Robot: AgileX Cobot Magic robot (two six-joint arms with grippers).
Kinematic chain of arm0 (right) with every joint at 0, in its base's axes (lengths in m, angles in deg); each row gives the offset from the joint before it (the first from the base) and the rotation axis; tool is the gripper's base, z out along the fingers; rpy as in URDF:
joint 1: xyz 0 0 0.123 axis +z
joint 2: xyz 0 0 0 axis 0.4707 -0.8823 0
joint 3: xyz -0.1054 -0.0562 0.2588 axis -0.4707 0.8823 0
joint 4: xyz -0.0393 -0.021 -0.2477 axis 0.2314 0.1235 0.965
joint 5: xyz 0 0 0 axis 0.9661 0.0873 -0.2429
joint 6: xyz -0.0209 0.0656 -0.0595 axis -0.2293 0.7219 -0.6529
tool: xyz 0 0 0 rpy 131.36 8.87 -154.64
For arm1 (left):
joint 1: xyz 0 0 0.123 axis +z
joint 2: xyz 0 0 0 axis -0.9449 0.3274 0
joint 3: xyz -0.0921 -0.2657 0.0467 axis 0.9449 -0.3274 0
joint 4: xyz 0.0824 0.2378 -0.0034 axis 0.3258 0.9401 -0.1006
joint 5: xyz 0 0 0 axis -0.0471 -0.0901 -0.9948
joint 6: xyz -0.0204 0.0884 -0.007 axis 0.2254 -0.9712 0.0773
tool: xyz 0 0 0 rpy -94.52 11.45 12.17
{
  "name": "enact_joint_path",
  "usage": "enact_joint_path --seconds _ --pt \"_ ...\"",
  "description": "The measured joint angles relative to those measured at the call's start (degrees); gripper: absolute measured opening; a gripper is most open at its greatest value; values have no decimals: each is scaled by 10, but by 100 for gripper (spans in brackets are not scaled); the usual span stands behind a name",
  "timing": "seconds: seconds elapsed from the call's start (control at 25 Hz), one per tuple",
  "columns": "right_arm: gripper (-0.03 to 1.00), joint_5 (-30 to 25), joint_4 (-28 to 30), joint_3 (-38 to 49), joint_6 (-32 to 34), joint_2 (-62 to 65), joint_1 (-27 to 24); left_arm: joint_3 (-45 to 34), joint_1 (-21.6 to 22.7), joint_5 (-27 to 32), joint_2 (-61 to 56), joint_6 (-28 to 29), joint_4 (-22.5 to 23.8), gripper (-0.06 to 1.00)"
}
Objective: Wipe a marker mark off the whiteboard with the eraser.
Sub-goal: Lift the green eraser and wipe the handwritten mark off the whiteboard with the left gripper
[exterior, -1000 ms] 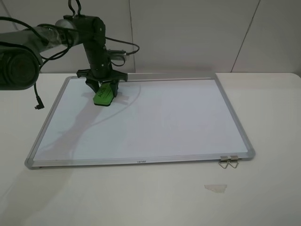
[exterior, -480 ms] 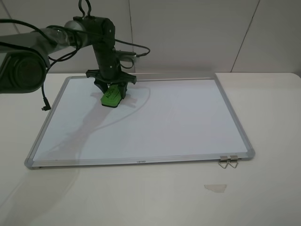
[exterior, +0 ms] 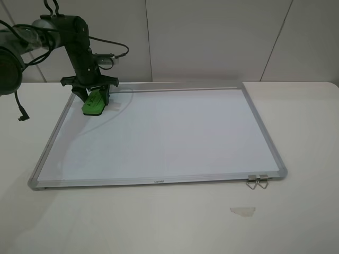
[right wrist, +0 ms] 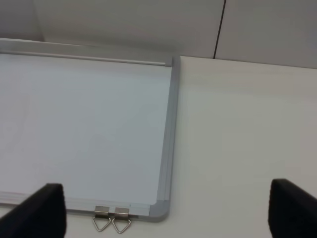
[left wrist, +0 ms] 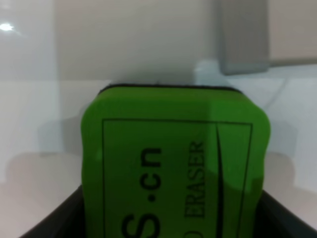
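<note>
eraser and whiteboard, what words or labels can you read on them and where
"ERASER": small dark letters on the green top of the eraser, left wrist view.
"S.cn": larger dark letters beside it on the same face; whatever comes before is cut off at the picture's edge.
Tiny dark print on the near frame of the whiteboard, high view: too small to read.
</note>
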Motion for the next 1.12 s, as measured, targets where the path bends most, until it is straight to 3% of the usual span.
enact_joint_path --seconds 0.44,0.84,1.12 --pt "82 0 0 0 0 0 0 1 -5 0 1 -2 -7 59" --pt "82 0 0 0 0 0 0 1 -132 -11 1 -24 -7 59" --pt "82 0 0 0 0 0 0 1 -148 -18 1 -30 -4 59"
